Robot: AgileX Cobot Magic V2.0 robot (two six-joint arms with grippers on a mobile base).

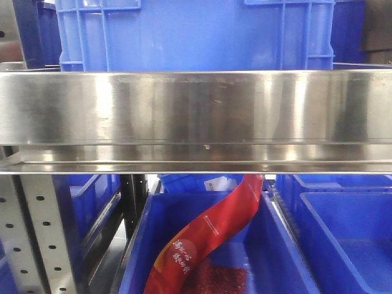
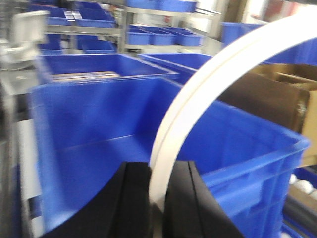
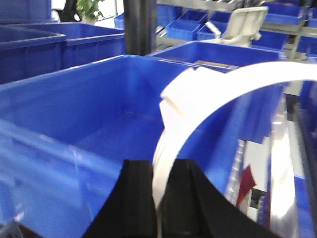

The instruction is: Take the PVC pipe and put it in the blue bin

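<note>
In the front view we saw a perforated steel upright (image 1: 30,239) at the lower left. A broad stainless shelf rail (image 1: 196,116) ran across the whole frame, with a large blue crate (image 1: 196,33) standing above it. Below the rail, near the middle, a red printed pouch (image 1: 214,233) leaned diagonally in a lower blue tray (image 1: 275,263), and more blue trays sat to its right. Neither arm showed in this view.

In the left wrist view, the left end effector (image 2: 157,198) had its two black fingers (image 2: 131,198) pressed against the PVC pipe (image 2: 208,94), pinching its lower end. The white pipe curved up and away to the right, hanging over the open blue bin (image 2: 99,114) and not touching its floor. A cardboard box (image 2: 277,99) stood beyond the bin's right wall.

In the right wrist view, the right end effector (image 3: 158,198) likewise pinched the pipe between its black fingers (image 3: 133,198). The pipe arched upward and to the right, with a joint or collar near the top of the bend. It hung above the interior of a blue bin here as well. The picture was blurred, so we could not tell whether this was the same bin.
</note>
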